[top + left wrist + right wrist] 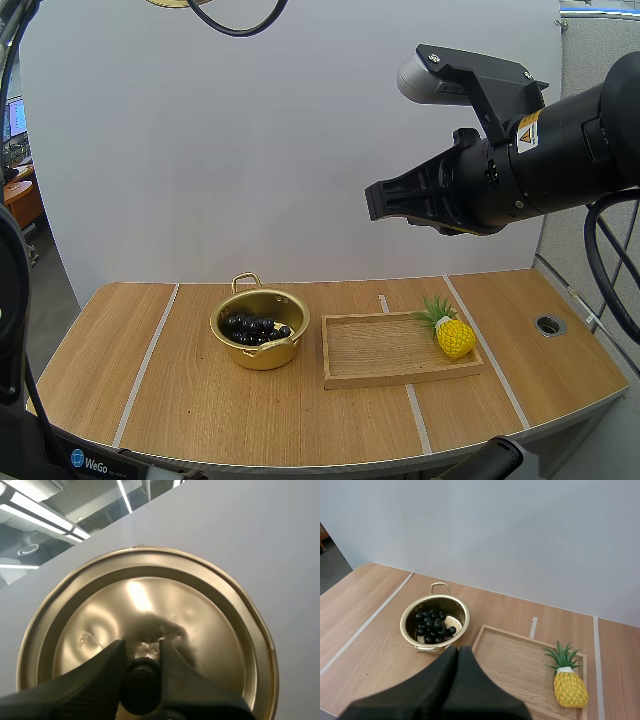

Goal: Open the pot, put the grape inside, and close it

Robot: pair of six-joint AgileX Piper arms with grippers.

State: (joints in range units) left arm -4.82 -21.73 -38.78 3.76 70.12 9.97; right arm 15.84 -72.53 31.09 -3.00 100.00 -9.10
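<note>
Right pincer (375,200) raised high, fingers together; left pincer (141,652) clamped on lid (200,610) knob

One pot (262,356), one lid (200,625) and one bunch of grapes (254,328) are counted — a single piece of each. One wooden tray (385,352) and one pineapple (453,337) are counted besides — again one apiece.

A yellow pineapple (455,338) lies inside the wooden tray (380,352).
</note>
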